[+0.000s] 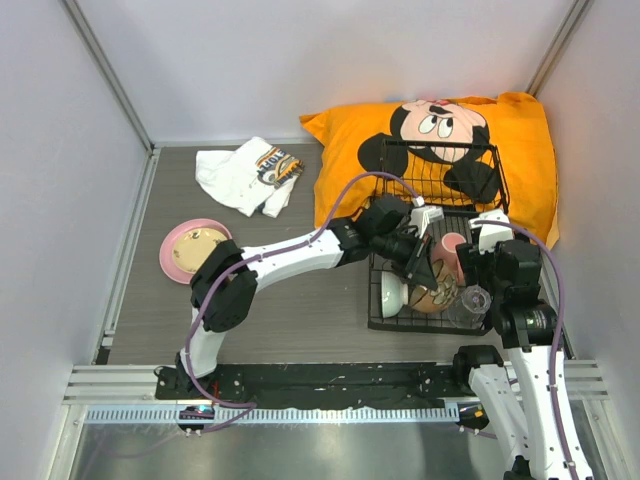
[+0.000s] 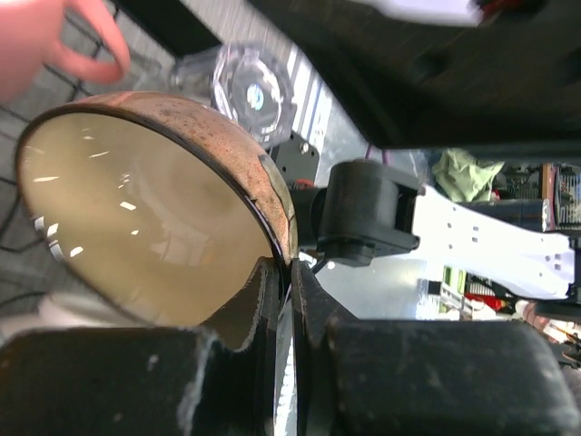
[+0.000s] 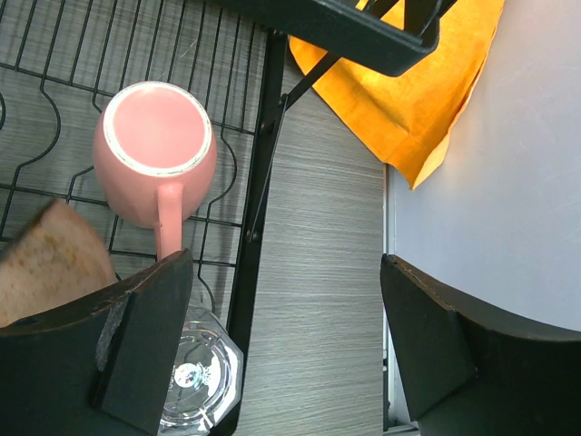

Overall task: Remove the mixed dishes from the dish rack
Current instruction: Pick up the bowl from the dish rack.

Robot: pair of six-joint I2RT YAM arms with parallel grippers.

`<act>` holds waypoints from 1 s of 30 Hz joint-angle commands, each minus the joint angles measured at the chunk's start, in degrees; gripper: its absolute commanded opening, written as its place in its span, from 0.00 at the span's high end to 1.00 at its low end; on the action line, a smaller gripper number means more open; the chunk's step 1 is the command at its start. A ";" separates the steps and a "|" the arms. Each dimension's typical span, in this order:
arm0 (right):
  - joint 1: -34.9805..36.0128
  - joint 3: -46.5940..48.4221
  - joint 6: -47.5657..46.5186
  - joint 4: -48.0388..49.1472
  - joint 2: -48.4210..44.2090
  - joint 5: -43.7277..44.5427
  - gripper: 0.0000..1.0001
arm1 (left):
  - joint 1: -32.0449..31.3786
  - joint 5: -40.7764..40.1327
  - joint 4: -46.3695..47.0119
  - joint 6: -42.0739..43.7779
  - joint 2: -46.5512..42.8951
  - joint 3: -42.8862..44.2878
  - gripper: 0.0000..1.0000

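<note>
Gripping the rim of the brown bowl [image 2: 136,209], the left gripper [image 2: 286,272] is clamped; the right gripper [image 3: 286,263] hangs open, mug [image 3: 156,145] at its ten o'clock.

So on your table [image 1: 300,310] the dish rack [image 1: 372,300] sits right with its far end over the cushion [image 1: 340,170], inside it the mug [image 1: 452,250] is behind the glass [image 1: 473,300], the middle bowl [image 1: 432,292] left of those, the left bowl [image 1: 392,293] beyond it, and the stacked plates [image 1: 192,248] lie far left, cloth [image 1: 248,175] behind them.
</note>
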 commanded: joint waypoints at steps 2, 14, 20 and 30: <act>-0.20 -0.34 -0.27 2.80 0.17 0.32 0.12 | 1.41 2.24 4.69 -1.41 -4.43 5.78 1.00; -0.29 -0.34 0.00 3.06 0.96 1.02 0.13 | 1.50 3.38 4.77 -2.74 -4.43 7.28 1.00; -0.29 -0.43 0.00 3.15 0.79 1.19 0.13 | 1.59 3.65 3.72 -2.82 -2.68 10.26 1.00; -0.20 -0.43 0.00 3.15 0.96 1.02 0.13 | 1.41 3.47 1.96 -2.21 -1.71 12.02 1.00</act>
